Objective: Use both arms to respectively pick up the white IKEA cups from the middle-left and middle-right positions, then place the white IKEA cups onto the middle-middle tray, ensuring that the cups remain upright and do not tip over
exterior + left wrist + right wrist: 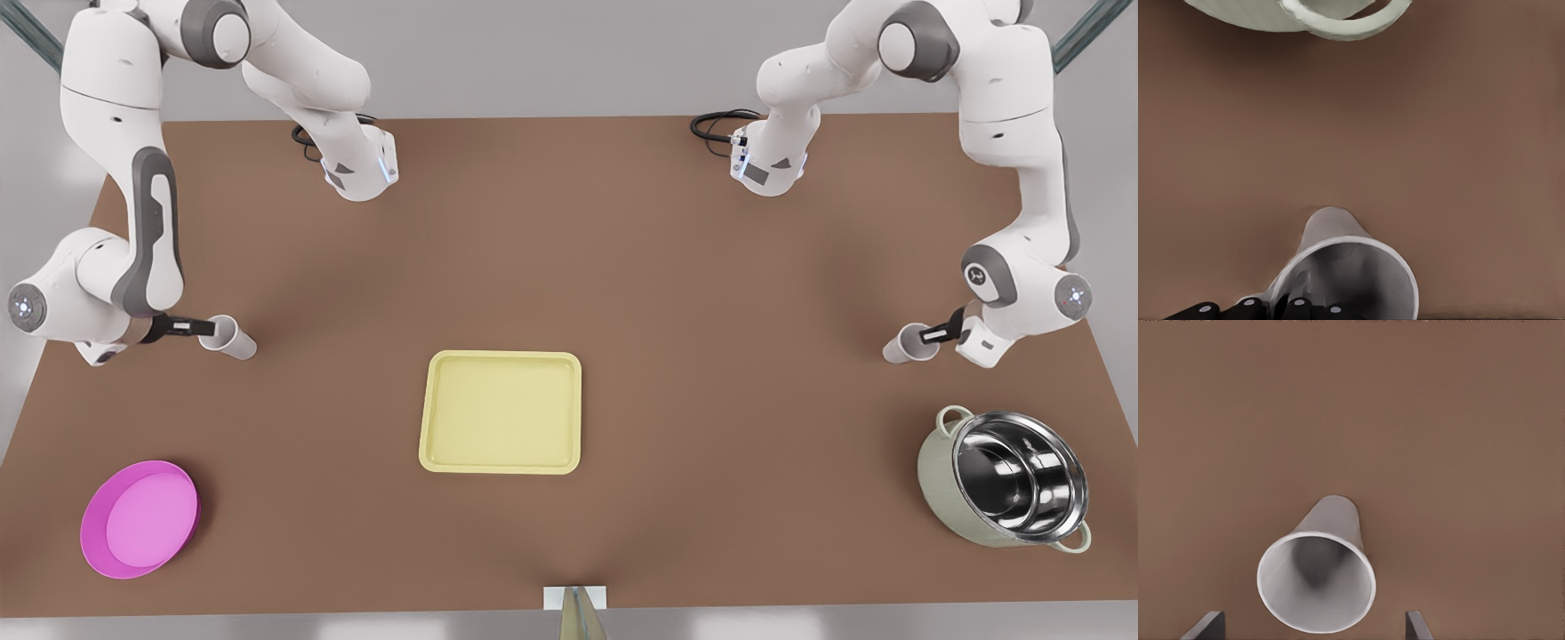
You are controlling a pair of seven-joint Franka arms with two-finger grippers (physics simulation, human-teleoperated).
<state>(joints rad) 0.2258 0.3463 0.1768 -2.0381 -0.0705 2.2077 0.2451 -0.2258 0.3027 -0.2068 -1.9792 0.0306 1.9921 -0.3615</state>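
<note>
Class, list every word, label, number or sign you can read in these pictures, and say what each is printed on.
No words or numbers can be read.
Round emblem on the grey joint of the arm at the front view's right: too small to read.
White cups, tray, pot, pink dish: plain, no markings.

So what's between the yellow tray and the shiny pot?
Nothing. In the front view, just bare brown table runs from the yellow tray to the shiny pot. The nearby white cup sits farther back, off that line.
</note>
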